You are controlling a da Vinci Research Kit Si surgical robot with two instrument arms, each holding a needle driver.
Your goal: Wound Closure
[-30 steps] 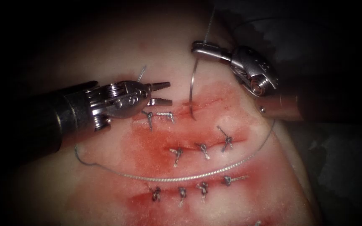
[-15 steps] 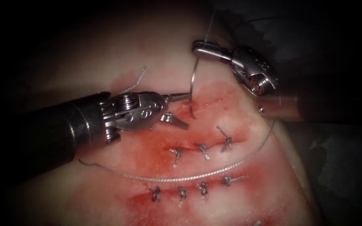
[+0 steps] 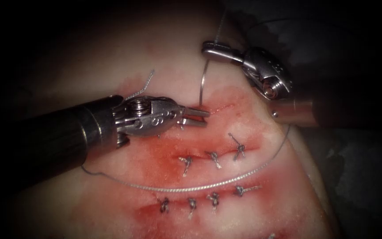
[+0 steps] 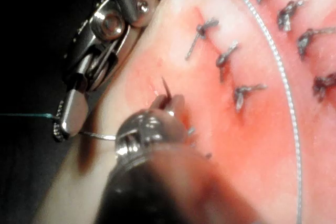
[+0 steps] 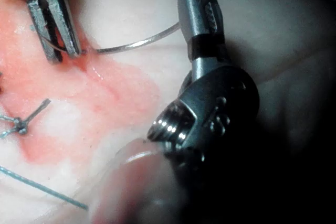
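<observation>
Holding the needle at both ends

Holding the back end of the needle, the right tool has its jaws closed tight on it, high above the cut. From there the thin silver curve bends down to the tissue. In the endoscope view the left tool has its jaws nearly closed around the needle where it meets the cut. The left wrist view shows one more thing: the sharp tip pokes up out of the tissue just past those jaws. So the needle is in the tissue, with both ends out. The right wrist view shows the left tool's two jaws either side of the wire, but I cannot tell if they pinch it.

The needle looks like a shiny, thin, round hook. The thread leaves its back end, goes up, and a long loop lies across the tissue below the cut.

Red fluid stains the tissue around the cut. Two rows of tied stitches sit below, and a cut end of thread sticks up behind the left tool. The left tool's dark shaft hides the tissue to the left of the cut.
</observation>
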